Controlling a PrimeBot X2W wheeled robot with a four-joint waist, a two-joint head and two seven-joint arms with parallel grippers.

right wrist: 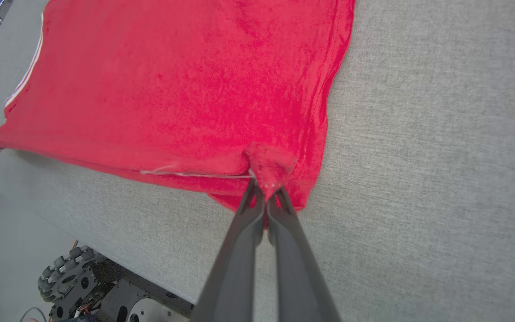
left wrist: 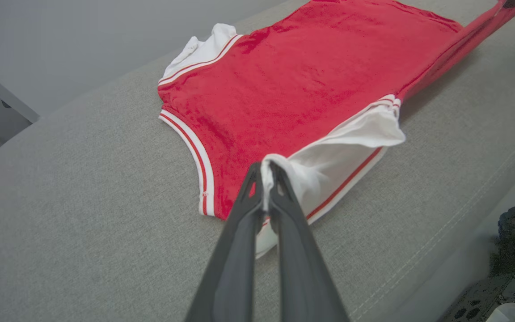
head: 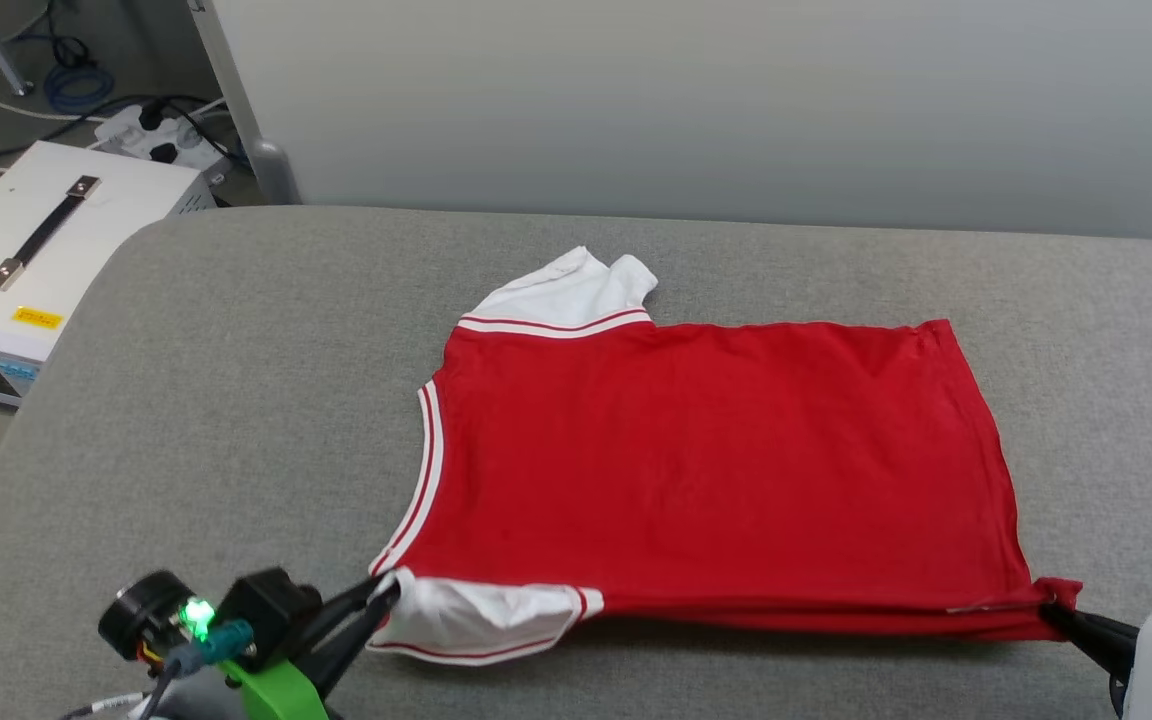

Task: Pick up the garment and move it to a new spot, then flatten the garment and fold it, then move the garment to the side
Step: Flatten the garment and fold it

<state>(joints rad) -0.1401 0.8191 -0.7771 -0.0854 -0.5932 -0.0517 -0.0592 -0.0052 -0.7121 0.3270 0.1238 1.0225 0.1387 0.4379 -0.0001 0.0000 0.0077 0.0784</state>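
The garment (head: 706,460) is a red shirt with white sleeves, spread back-side up across the grey cushioned table (head: 236,420), collar to the left. No lettering shows. My left gripper (head: 388,592) is shut on the near white sleeve (left wrist: 342,147) at its shoulder corner, and that corner is lifted off the surface. My right gripper (head: 1054,606) is shut on the near hem corner (right wrist: 268,167), bunching the red cloth. The near edge of the garment (left wrist: 311,76) hangs taut between the two grips. The far sleeve (head: 566,290) lies rumpled at the back.
A white equipment case (head: 36,250) with a black handle stands on the floor to the left, cables and a power strip (head: 151,130) behind it. A pale wall (head: 736,100) runs behind the table. The robot's wheeled base (right wrist: 74,277) shows below the table's near edge.
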